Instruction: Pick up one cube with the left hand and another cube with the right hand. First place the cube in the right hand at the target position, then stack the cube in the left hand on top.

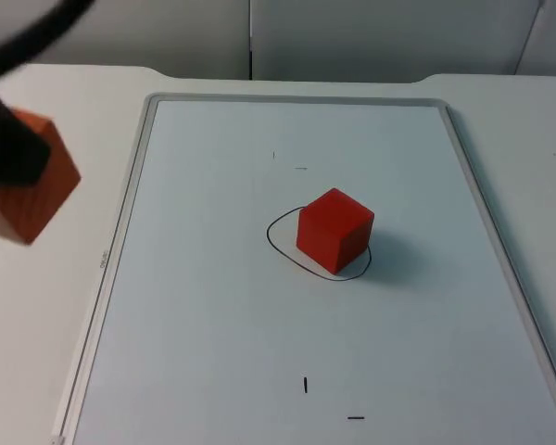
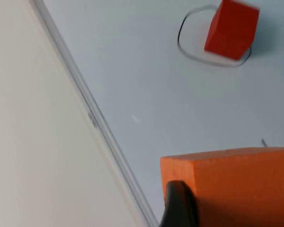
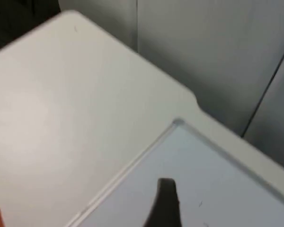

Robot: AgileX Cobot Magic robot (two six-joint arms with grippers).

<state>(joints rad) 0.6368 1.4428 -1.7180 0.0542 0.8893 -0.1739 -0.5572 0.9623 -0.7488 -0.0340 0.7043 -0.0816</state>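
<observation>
Left gripper [image 1: 5, 153] is blurred and cut off at the top view's left edge; it covers part of the orange cube [image 1: 32, 190], so finger contact is unreadable. Left wrist view: orange cube [image 2: 236, 182] runs off the frame, one fingertip [image 2: 180, 205] hides its near face. Red cube [image 1: 334, 231] hides part of the drawn ring [image 1: 283, 243]. Right gripper's fingertip [image 3: 164, 203] is cropped, opening unclear.

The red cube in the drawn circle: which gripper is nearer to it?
Cannot tell. The left gripper holds an orange cube above the table's left edge, away from the red cube; the right gripper faces the whiteboard's corner.
</observation>
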